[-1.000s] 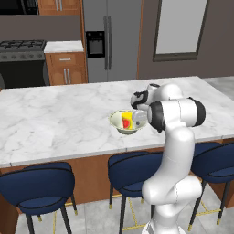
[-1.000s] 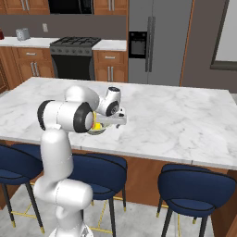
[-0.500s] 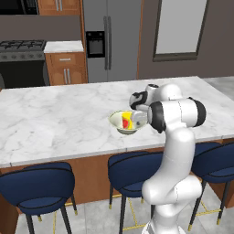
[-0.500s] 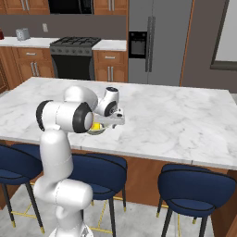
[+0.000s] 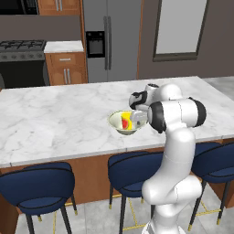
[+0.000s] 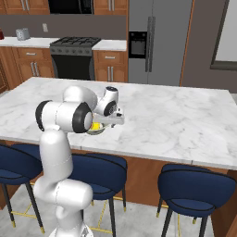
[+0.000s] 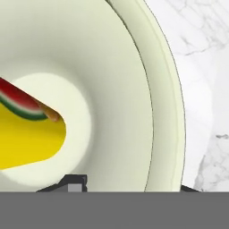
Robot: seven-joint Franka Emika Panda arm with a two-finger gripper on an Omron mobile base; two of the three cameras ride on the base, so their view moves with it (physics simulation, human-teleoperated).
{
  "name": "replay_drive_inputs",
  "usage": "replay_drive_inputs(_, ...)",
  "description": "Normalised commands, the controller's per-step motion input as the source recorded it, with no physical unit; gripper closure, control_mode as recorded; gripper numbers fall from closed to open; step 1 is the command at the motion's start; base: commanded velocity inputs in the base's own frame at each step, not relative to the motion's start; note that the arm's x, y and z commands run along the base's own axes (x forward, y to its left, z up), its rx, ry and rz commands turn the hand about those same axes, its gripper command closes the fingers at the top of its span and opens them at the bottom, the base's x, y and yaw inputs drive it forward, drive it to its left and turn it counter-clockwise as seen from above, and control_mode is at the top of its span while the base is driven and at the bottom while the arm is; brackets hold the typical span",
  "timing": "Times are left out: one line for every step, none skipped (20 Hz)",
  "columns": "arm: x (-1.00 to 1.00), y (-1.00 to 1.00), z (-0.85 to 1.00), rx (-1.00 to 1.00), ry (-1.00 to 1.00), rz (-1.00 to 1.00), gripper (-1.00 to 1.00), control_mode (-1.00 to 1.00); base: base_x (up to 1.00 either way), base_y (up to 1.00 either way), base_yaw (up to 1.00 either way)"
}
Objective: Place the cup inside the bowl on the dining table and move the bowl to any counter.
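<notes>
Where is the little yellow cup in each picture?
Left base view: the cup lies inside the bowl, middle of the picture.
Right base view: a yellow sliver beside the arm's elbow, left of middle.
Hand view: far left.
Shared landmark: the bowl.

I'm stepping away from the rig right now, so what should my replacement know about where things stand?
Hand: at the near right rim of the bowl, one finger inside the rim. Whether it has closed on the rim cannot be told.
Cup: lying on its side inside the bowl, red patch showing.
Bowl: sitting on the dining table, near its front edge, above the stools.
Done: cup is in the bowl.
Left: get a firm grip on the rim, lift the bowl and carry it to a counter, such as the one by the stove.
</notes>
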Motion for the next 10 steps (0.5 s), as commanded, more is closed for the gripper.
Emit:
replay_drive_inputs(-0.01, 0.0, 0.0, 0.0, 0.0, 0.0, 1.0, -1.0, 0.0, 0.0, 0.0)
replay_drive_inputs(-0.05, 0.0, 0.0, 0.0, 0.0, 0.0, 1.0, -1.0, 0.0, 0.0, 0.0)
replay_drive_inputs(-0.09, 0.0, 0.02, 0.0, 0.0, 0.0, 1.0, -1.0, 0.0, 0.0, 0.0)
replay_drive_inputs(-0.07, 0.0, 0.04, 0.0, 0.0, 0.0, 1.0, -1.0, 0.0, 0.0, 0.0)
replay_drive_inputs(-0.08, 0.0, 0.06, 0.0, 0.0, 0.0, 1.0, -1.0, 0.0, 0.0, 0.0)
replay_drive_inputs(-0.07, 0.0, 0.11, 0.0, 0.0, 0.0, 1.0, -1.0, 0.0, 0.0, 0.0)
replay_drive_inputs(-0.08, 0.0, 0.14, 0.0, 0.0, 0.0, 1.0, -1.0, 0.0, 0.0, 0.0)
replay_drive_inputs(-0.06, 0.0, 0.2, 0.0, 0.0, 0.0, 1.0, -1.0, 0.0, 0.0, 0.0)
replay_drive_inputs(-0.05, 0.0, 0.23, 0.0, 0.0, 0.0, 1.0, -1.0, 0.0, 0.0, 0.0)
replay_drive_inputs(-0.02, 0.0, 0.22, 0.0, 0.0, 0.0, 1.0, -1.0, 0.0, 0.0, 0.0)
